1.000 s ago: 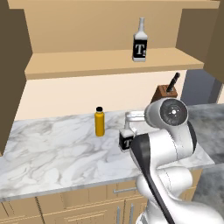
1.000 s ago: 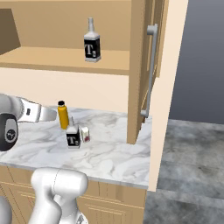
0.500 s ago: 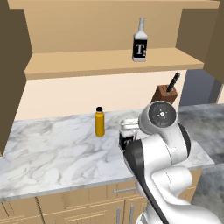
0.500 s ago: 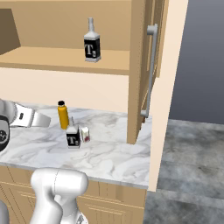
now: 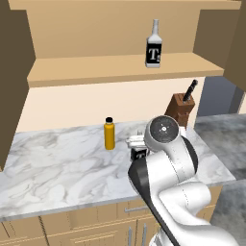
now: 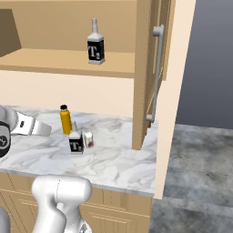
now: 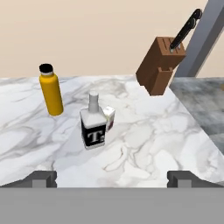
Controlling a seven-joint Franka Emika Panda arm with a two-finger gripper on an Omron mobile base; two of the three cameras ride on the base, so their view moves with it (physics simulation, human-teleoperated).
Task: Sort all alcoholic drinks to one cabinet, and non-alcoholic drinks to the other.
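"T" bottle number one [image 5: 153,44] is already sitting up on the long shelf of the wide cabinet [image 5: 120,67], so that part of the sorting looks done. Its twin, the second "T" bottle [image 7: 93,122], is standing upright on the marble bench [image 7: 144,144], dead ahead of the pincer [image 7: 112,177] and a little beyond the fingertips, with a small white carton [image 7: 109,118] touching or nearly touching its far-right side. The pincer is hanging wide open with nothing in it, both tips [image 7: 41,178] spread well clear of the bottle on either side.

Orange bottle with the black cap [image 7: 51,89] is standing further out and off to the pincer's left, apart from the "T" bottle. A knife block [image 7: 159,64] is sitting way out ahead to the right, near the bench's far corner. The panel with the grey bar handle [image 6: 157,73] is the wide cabinet's open door, and I can see inside that cabinet from here.

So by my count it's roughly a third done: one booze bottle shelved, one still to grab and lift up beside it, then the orange one needs to go into the other cabinet. Looks like it's lining up on the second "T" bottle, and that carton crowding it could get knocked.
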